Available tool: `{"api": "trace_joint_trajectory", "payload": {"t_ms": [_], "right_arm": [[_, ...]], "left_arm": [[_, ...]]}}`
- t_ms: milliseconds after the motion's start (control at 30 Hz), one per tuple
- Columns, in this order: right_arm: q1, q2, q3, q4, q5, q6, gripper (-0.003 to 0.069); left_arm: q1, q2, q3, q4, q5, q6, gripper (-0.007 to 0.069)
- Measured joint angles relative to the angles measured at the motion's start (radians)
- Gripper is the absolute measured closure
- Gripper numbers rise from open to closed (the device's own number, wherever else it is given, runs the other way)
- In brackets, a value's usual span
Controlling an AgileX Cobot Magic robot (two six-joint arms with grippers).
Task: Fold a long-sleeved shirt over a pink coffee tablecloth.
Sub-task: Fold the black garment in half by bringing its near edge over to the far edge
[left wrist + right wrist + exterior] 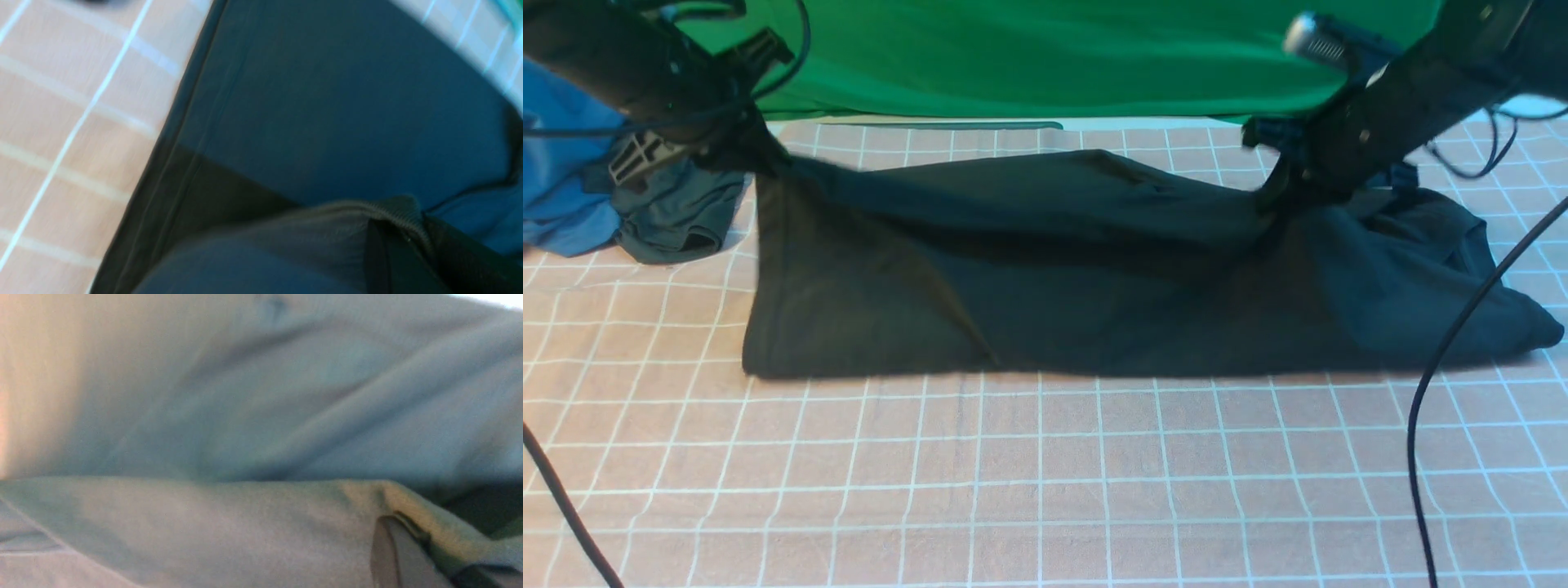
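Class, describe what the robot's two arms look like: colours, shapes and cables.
Both arms are black and boxy. The left arm carries a grey ribbed part and a thin black cable. The right arm has a silver cylinder and a long black cable.

Blurred throughout. The long-sleeved shirt (261,396) fills nearly the whole frame, its dark fabric reading grey-teal and lying in soft slanting folds. Closest to the lens, one raised fold drapes over a dark finger (390,555) of the right gripper (435,563), jaws pinched on that fold.
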State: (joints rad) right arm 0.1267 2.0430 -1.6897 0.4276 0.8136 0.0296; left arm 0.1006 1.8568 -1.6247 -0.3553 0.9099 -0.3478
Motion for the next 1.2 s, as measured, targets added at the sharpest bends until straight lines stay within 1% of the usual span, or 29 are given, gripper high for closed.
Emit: {"api": "trace_joint_trajectory", "payload": {"t_ms": [233, 367, 467, 533, 600, 633, 667, 700, 733, 767, 800, 833, 933, 967, 1000, 1067, 1133, 1167, 1200], "right_arm": [[-0.012, 0.12, -0.146, 0.004, 0.021, 0.016, 0.0607], [-0.012, 0.168, -0.19, 0.009, -0.003, 0.019, 0.0595], [-0.012, 0.199, -0.212, 0.011, -0.068, 0.02, 0.0535], [-0.012, 0.207, -0.214, 0.008, -0.105, 0.02, 0.0466], [-0.012, 0.211, -0.217, 0.002, -0.123, 0.008, 0.0372], [-0.012, 0.211, -0.218, 0.002, -0.119, -0.024, 0.0323], [-0.012, 0.211, -0.219, 0.001, -0.115, -0.039, 0.031], [-0.013, 0.211, -0.227, 0.001, -0.095, -0.105, 0.0281], [-0.013, 0.206, -0.23, -0.001, -0.067, -0.15, 0.0279], [-0.012, 0.201, -0.231, -0.001, -0.049, -0.183, 0.0286], [-0.009, 0.19, -0.233, -0.001, -0.028, -0.233, 0.0316], [-0.003, 0.178, -0.237, -0.004, -0.008, -0.283, 0.0365], [0.016, 0.166, -0.239, -0.004, 0.002, -0.354, 0.0503], [0.029, 0.166, -0.239, -0.004, 0.0, -0.378, 0.0566], [0.039, 0.167, -0.239, -0.004, -0.012, -0.397, 0.0598], [0.056, 0.171, -0.239, -0.004, -0.042, -0.439, 0.0617], [0.07, 0.181, -0.239, -0.004, -0.076, -0.507, 0.0618], [0.079, 0.189, -0.239, -0.005, -0.107, -0.565, 0.0613], [0.085, 0.195, -0.239, -0.004, -0.122, -0.598, 0.0603]], "left_arm": [[0.0, 0.024, -0.002, -0.001, -0.111, -0.008, 0.0579], [0.0, 0.067, -0.002, -0.001, -0.157, -0.011, 0.0579], [-0.001, 0.106, -0.002, -0.005, -0.234, -0.022, 0.0579], [-0.001, 0.119, -0.002, -0.014, -0.273, -0.029, 0.0579], [-0.001, 0.128, -0.002, -0.029, -0.296, -0.033, 0.0579], [-0.001, 0.13, -0.002, -0.041, -0.306, -0.032, 0.0579], [-0.001, 0.13, -0.002, -0.045, -0.308, -0.032, 0.0579], [-0.001, 0.131, -0.002, -0.052, -0.309, -0.025, 0.0579], [-0.001, 0.131, -0.002, -0.054, -0.309, -0.019, 0.0579], [-0.001, 0.131, -0.002, -0.054, -0.31, -0.016, 0.0579], [-0.001, 0.131, -0.002, -0.055, -0.311, -0.014, 0.0579], [-0.001, 0.131, -0.002, -0.055, -0.311, -0.011, 0.0579], [-0.001, 0.131, -0.002, -0.059, -0.313, -0.005, 0.0579], [-0.001, 0.131, -0.002, -0.059, -0.313, -0.005, 0.0579], [-0.001, 0.131, -0.002, -0.059, -0.313, -0.005, 0.0579], [-0.001, 0.131, -0.002, -0.059, -0.313, -0.005, 0.0579], [-0.001, 0.131, -0.002, -0.059, -0.312, -0.005, 0.0579], [-0.001, 0.131, -0.002, -0.059, -0.308, -0.004, 0.0579], [-0.001, 0.131, -0.002, -0.059, -0.305, 0.001, 0.0579]]}}
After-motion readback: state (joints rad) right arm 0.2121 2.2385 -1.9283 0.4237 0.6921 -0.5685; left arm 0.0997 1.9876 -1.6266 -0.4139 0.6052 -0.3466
